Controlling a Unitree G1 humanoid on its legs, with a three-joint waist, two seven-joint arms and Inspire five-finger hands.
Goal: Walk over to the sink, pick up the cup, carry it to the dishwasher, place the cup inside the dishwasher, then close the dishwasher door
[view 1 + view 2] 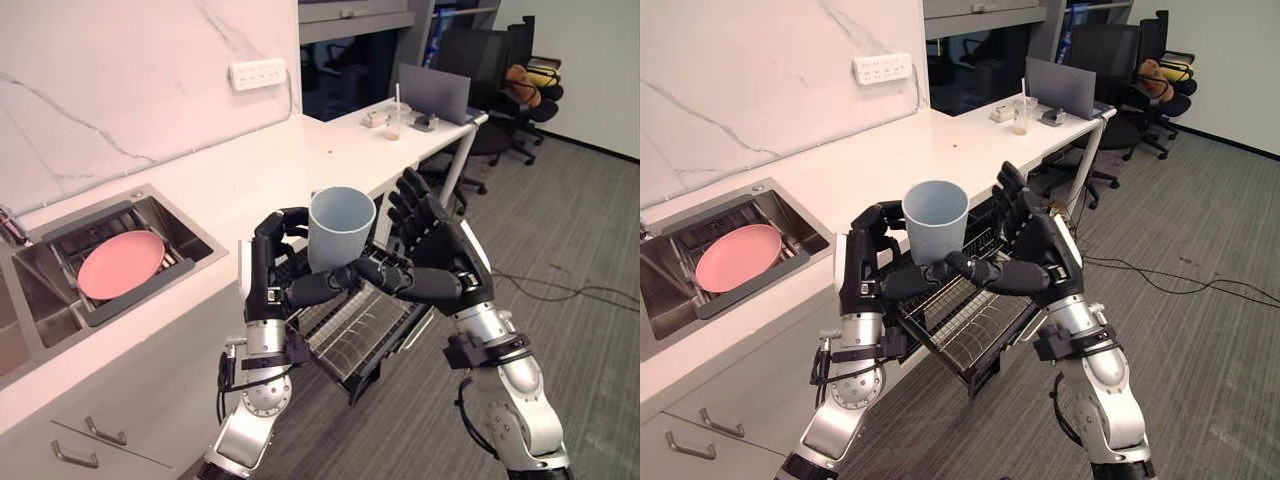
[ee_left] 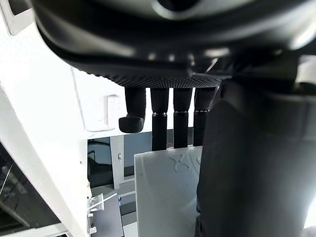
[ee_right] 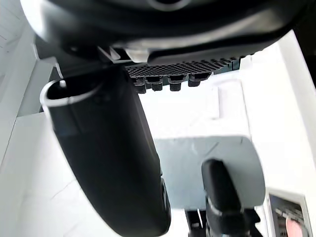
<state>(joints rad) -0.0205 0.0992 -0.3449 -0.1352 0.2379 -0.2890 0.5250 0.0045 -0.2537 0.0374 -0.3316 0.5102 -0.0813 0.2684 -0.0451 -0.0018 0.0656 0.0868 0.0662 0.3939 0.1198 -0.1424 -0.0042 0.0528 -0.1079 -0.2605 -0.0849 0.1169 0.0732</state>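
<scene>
The pale blue round cup (image 1: 340,228) was held up in the air between the robot's two hands, with its open top up. The left hand (image 1: 265,275) was on the cup's left side. Its fingers (image 2: 159,128) were bent round the back of the cup, and its thumb lay across the bottom of the cup at the front. The right hand (image 1: 440,260) was on the cup's right side. Its fingers stood up almost straight just beside the cup, and its thumb bent across the low front of the cup, next to the left thumb. So only the left hand had hold of the cup.

Right below the cup was the pulled-out black wire dishwasher rack (image 1: 355,335). Just behind the cup ran the long white counter (image 1: 230,180). To the left of the cup, set in that counter, was the shiny steel sink (image 1: 190,235), and a round pink plate (image 1: 120,263) lay in it. Far behind the cup, a white row of sockets (image 1: 257,73) sat on the white marble wall. Behind the cup and to its right stood a small glass with a straw (image 1: 395,125). Further back that way were black office chairs (image 1: 490,60) on the grey carpet floor (image 1: 560,230).
</scene>
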